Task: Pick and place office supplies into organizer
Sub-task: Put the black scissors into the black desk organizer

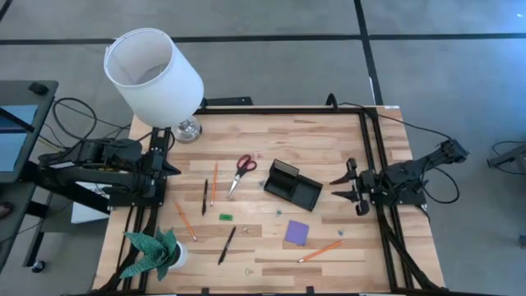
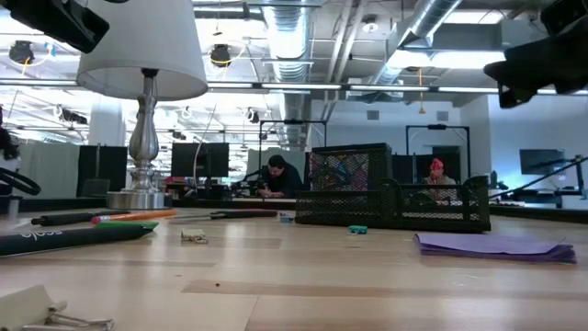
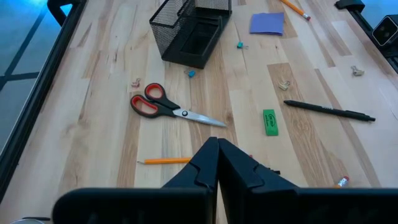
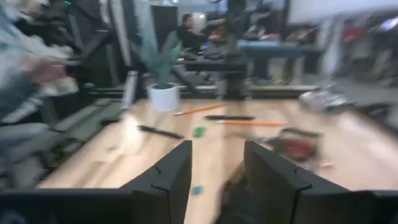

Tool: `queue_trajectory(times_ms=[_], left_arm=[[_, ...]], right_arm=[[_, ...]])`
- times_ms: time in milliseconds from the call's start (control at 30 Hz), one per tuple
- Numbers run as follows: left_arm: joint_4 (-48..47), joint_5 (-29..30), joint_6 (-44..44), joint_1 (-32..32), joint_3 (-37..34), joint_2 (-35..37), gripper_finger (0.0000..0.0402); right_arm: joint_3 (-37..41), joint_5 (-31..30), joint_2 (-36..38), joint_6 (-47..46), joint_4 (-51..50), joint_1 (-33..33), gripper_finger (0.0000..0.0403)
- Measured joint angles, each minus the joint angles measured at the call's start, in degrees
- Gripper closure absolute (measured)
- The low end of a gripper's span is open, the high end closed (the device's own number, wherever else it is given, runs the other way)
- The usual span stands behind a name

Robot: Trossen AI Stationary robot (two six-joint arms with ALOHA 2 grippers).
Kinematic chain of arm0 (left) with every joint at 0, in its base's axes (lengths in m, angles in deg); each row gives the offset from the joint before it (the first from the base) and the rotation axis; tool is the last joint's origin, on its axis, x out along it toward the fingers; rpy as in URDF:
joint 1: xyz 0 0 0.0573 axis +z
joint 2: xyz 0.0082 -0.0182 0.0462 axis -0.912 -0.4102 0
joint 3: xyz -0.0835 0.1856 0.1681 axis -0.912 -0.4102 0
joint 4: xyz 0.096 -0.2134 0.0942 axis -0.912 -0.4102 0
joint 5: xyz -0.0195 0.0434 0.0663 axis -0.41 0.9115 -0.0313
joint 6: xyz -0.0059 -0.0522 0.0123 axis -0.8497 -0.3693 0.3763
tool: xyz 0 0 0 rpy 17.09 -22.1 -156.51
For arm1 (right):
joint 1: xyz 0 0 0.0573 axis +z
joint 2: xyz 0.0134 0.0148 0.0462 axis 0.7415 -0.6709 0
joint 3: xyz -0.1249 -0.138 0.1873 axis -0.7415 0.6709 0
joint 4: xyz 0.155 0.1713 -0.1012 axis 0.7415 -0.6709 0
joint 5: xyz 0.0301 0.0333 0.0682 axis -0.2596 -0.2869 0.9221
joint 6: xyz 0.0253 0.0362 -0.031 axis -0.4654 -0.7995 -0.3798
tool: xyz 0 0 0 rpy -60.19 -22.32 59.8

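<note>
My left gripper (image 1: 170, 168) waits shut at the table's left edge, above bare wood left of the scissors; its shut tips (image 3: 217, 148) show in the left wrist view. My right gripper (image 1: 341, 186) hovers open just right of the black mesh organizer (image 1: 292, 184), touching nothing. Red-handled scissors (image 1: 241, 173) lie flat left of the organizer. Orange pencils (image 1: 214, 182) (image 1: 185, 220) (image 1: 320, 251), black pens (image 1: 205, 196) (image 1: 227, 244), the purple note pad (image 1: 297, 233) and a green piece (image 1: 225, 217) lie loose on the wood.
A white-shaded lamp (image 1: 156, 70) stands at the far left corner, and a green paper plant in a white pot (image 1: 154, 251) at the near left corner. Small clips lie scattered on the wood (image 3: 284, 84). Black rails (image 1: 374, 156) run along the table's right side.
</note>
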Motion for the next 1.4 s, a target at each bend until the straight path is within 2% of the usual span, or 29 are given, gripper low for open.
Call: queue_trajectory(times_ms=[167,500,900,1333,1400], left_arm=[[0.0,0.0,0.0,0.0,0.0,0.0,0.0401],[0.0,0.0,0.0,0.0,0.0,0.0,0.0401],[0.0,0.0,0.0,0.0,0.0,0.0,0.0401],[0.1,0.1,0.0,0.0,0.0,0.0,0.0401],[2.6,1.4,0.0,0.0,-0.1,0.0,0.0401]], right_arm=[[1.2,0.8,-7.2,-5.1,7.0,2.2,0.0241],[1.2,-0.3,-17.5,1.7,21.6,2.4,0.0248],[1.2,-0.3,-20.7,0.3,22.4,-1.3,0.0249],[1.2,-0.3,-23.7,1.3,23.0,-1.5,0.0261],[1.2,-0.3,-23.7,1.5,24.3,-1.5,0.0260]])
